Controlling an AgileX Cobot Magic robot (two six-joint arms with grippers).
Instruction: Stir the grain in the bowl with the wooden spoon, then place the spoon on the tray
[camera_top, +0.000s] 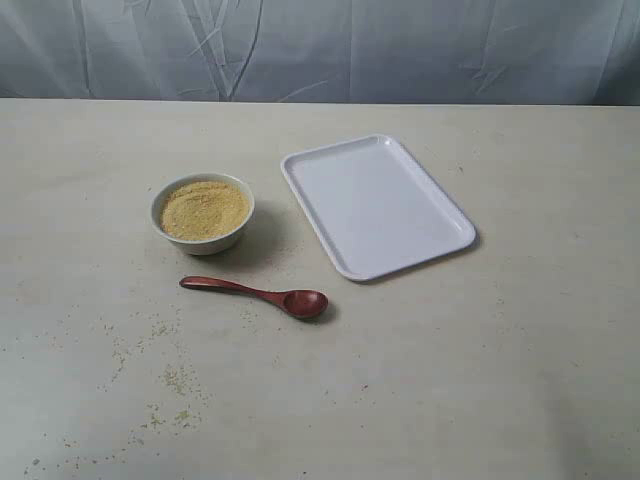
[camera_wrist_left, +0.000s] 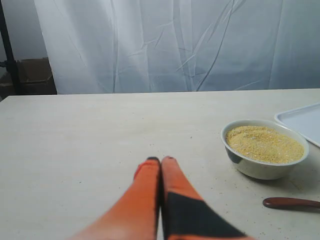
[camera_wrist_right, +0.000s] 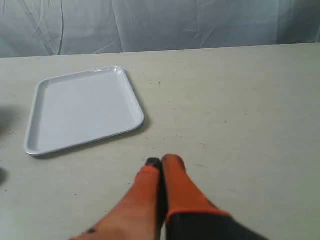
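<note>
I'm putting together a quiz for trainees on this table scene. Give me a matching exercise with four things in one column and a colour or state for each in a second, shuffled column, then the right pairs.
1 bowl
2 wooden spoon
3 tray
4 grain

A flat, rectangular, nothing on it
B yellow-tan, heaped in the bowl
C round, white, filled
D dark reddish-brown, lying on the table

Pairs: 1-C, 2-D, 3-A, 4-B

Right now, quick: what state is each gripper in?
Left gripper: closed, holding nothing.
Right gripper: closed, holding nothing.
</note>
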